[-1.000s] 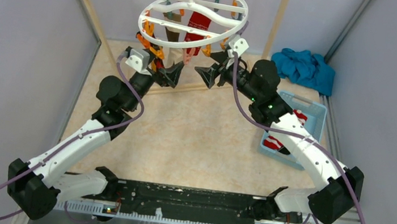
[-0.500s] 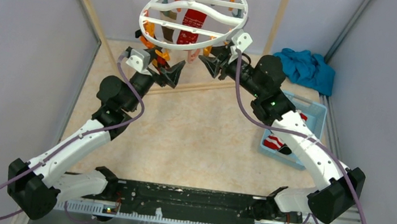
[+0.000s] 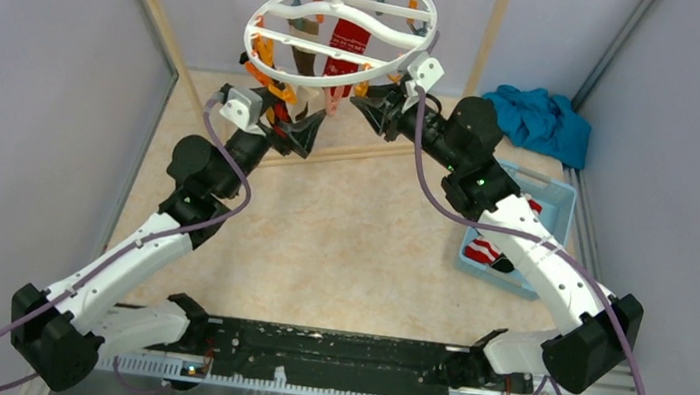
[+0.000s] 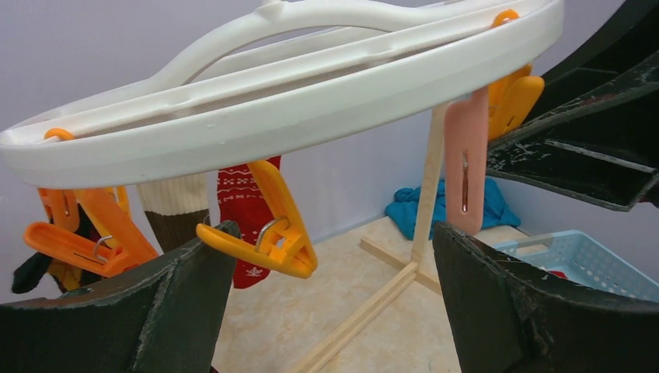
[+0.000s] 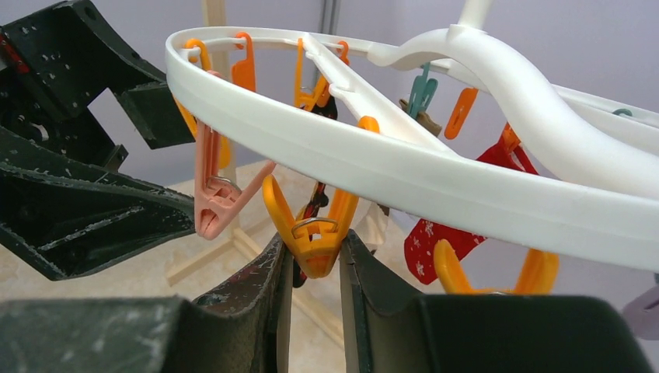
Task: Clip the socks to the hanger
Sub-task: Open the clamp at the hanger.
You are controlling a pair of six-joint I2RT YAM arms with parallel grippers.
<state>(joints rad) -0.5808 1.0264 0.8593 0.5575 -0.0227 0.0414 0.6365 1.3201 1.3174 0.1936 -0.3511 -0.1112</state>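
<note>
The hanger [image 3: 312,81] is a round white ring hanging from the rack's rod, with orange clips under its rim [image 4: 295,109]. A red patterned sock [image 3: 345,41] and a brown-and-cream sock [image 4: 175,206] hang clipped from it. More socks, one red-and-white striped [image 3: 485,251], lie in the basket. My right gripper [image 5: 313,245] is shut on the lower end of an orange clip [image 5: 311,229] at the near right rim. My left gripper [image 4: 334,256] stands open below the near left rim, holding nothing. Another orange clip [image 4: 268,233] hangs just beside its left finger.
A light blue basket [image 3: 552,197] sits on the floor at the right, by my right forearm. A teal cloth heap [image 3: 537,120] lies behind it. The wooden rack's posts [image 3: 153,2] and floor bars [image 4: 388,291] frame the hanger. A pink clip [image 4: 466,167] hangs between both grippers.
My right gripper rose to the hanger's rim and closed its jaws on the orange clip. The hanger swung and tilted slightly. My left arm edged sideways, still open.
</note>
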